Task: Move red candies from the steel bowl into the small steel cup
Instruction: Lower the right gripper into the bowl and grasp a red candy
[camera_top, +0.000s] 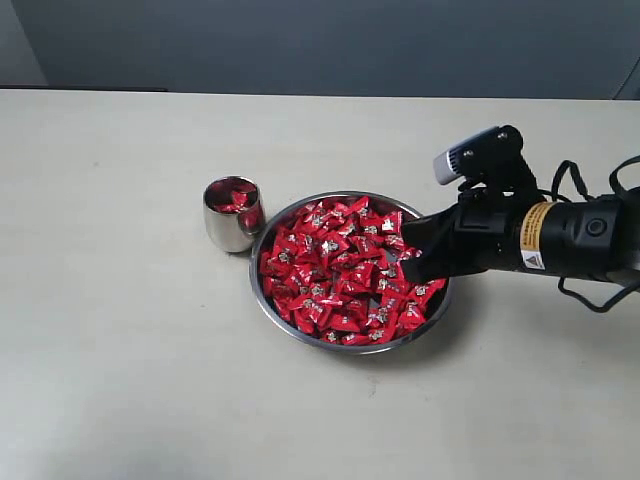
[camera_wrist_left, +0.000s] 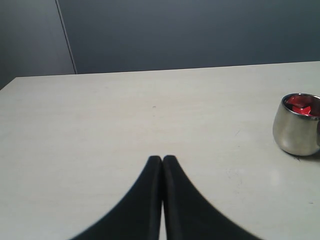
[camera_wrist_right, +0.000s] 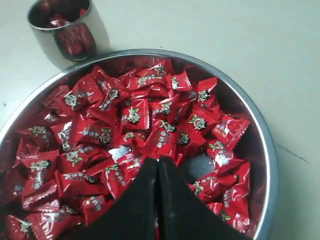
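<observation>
The steel bowl (camera_top: 352, 349) sits mid-table, heaped with red candies (camera_top: 335, 270). Touching its left rim stands the small steel cup (camera_top: 228, 226), with a few red candies (camera_top: 236, 194) inside. My right gripper (camera_top: 415, 265) reaches in over the bowl's right side. In the right wrist view its jaws (camera_wrist_right: 158, 161) are shut, tips down among the candies (camera_wrist_right: 100, 135), with nothing visible between them; a bare patch of the bowl's bottom (camera_wrist_right: 207, 165) shows beside them. My left gripper (camera_wrist_left: 162, 159) is shut and empty over bare table, with the cup (camera_wrist_left: 295, 132) off to one side.
The pale tabletop (camera_top: 120, 330) surrounds the bowl and cup. A dark wall (camera_top: 320, 40) runs behind the table's far edge. The right arm's black body and cables (camera_top: 580, 235) lie over the table at the right.
</observation>
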